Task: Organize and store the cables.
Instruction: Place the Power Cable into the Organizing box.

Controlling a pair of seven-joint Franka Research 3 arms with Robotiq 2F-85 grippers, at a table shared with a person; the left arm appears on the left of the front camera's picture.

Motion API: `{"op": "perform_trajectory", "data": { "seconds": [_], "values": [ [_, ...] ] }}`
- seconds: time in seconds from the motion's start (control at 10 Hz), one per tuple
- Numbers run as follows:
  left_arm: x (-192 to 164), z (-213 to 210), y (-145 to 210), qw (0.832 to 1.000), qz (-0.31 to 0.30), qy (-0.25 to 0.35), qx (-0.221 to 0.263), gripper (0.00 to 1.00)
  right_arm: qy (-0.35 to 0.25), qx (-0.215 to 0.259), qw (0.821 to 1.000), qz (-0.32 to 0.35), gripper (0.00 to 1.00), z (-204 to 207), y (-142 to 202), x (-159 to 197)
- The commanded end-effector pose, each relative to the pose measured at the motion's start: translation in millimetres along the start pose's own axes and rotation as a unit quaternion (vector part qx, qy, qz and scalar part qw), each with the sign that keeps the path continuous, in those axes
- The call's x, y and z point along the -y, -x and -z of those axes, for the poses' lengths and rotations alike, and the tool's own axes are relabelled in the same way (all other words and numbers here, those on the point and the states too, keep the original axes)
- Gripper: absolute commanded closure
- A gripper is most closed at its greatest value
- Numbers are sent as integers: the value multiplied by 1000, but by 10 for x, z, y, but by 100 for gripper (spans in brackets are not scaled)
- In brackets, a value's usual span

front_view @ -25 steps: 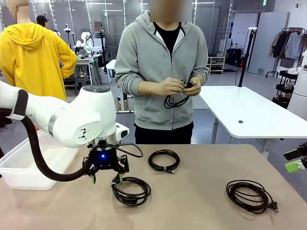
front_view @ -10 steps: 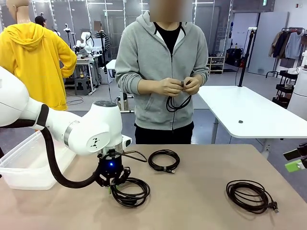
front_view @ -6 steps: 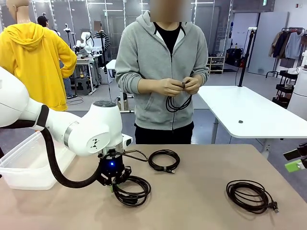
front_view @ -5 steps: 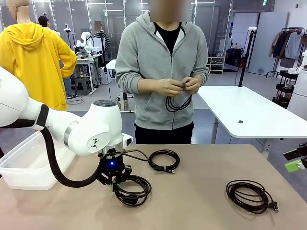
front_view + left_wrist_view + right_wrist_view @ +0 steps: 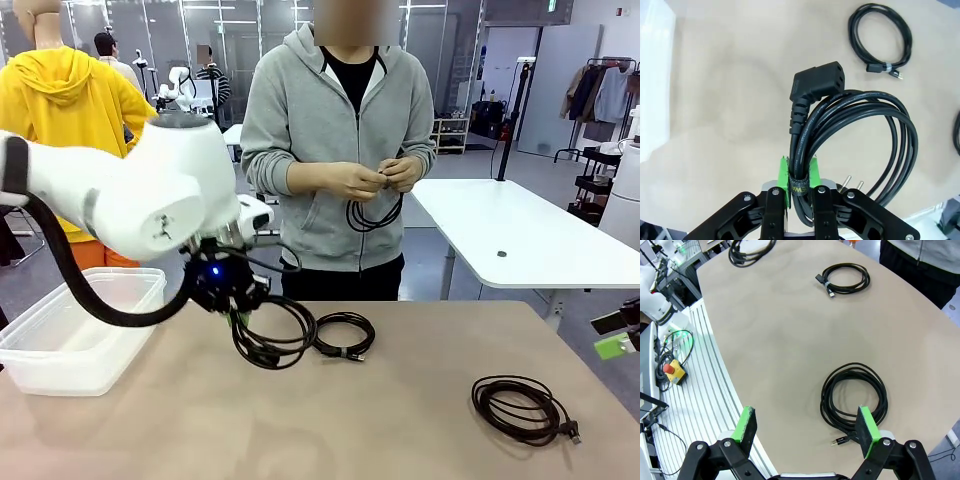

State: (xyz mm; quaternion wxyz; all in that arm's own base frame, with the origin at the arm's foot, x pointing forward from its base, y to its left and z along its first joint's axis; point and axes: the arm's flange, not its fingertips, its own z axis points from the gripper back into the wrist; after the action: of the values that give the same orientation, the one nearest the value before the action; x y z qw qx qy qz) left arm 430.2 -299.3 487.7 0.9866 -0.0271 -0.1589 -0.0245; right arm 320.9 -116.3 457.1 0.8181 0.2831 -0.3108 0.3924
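Black coiled cable (image 5: 850, 100), strap-bound, clamped in left end effector (image 5: 800, 172), right end effector (image 5: 806, 429) apart

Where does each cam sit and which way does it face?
Front: fixed on robot's side, facing across the table at the person's hands; left arm and left claw show, holding a cable.
Left wrist: on that arm, looking down its claw at the clamped cable.
Right wrist: looking down past the open right claw at a big coil.
Shared: all three see the small coil.
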Motion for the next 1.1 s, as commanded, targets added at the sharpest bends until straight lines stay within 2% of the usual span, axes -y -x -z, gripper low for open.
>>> {"op": "perform_trajectory", "data": {
  "seconds": [0.0,0.1,0.2,0.3,0.7,0.9,1.0],
  "values": [
    [-89,-2,101,1000,20,9,-6,84,-3,4,1000,0,0,-9,-23,6],
    [-37,-53,129,1000,25,11,4,84,-3,4,1000,0,0,-9,-23,6],
    [60,-78,169,998,38,39,33,84,-3,4,1000,0,0,-9,-23,6],
    [-11,-98,66,1000,17,2,6,84,-3,4,1000,0,0,-9,-23,6],
    [4,-54,91,1000,20,3,9,82,-3,4,1000,0,0,-9,-23,6],
    [-391,-114,-190,997,60,-20,33,82,-3,4,1000,0,0,-9,-23,6],
    [-674,-172,-291,998,53,-10,36,82,-3,4,1000,0,0,-9,-23,6]
  ]
}}
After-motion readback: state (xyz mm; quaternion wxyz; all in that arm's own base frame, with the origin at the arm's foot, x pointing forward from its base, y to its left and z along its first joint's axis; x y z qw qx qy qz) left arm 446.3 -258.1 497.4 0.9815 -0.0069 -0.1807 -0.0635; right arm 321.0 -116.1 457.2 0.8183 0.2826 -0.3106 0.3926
